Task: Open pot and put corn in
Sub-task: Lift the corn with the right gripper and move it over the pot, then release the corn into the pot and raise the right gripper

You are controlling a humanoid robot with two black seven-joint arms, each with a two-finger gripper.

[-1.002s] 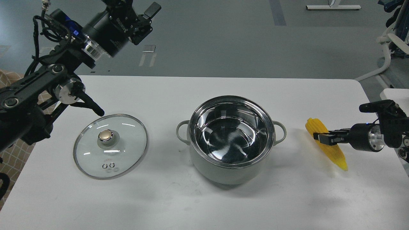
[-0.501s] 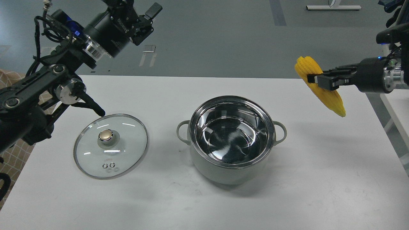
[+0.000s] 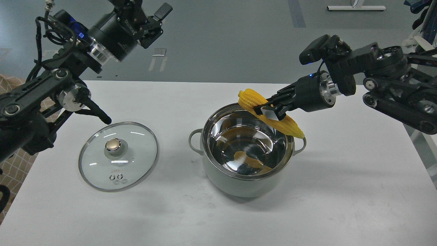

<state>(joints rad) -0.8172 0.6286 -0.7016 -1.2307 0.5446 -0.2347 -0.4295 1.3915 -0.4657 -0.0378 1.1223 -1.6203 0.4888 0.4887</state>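
Note:
The pale grey-green pot (image 3: 239, 184) stands open in the middle of the white table, its shiny steel inside showing a yellow reflection. My right gripper (image 3: 268, 111) is shut on the yellow corn cob (image 3: 252, 99) and holds it tilted over the pot's far right rim, pointed tip toward the right handle. My left gripper (image 3: 155, 22) is raised high at the back left, away from the pot, fingers apart and empty.
The round glass lid (image 3: 133, 160) with a gold knob lies flat on the table left of the pot. The table's (image 3: 358, 191) right edge is near my right arm. Chair legs stand on the floor at far right.
My right gripper has lifted the corn from the table at the right and carried it left, to above the pot's rim. The left arm has stayed still.

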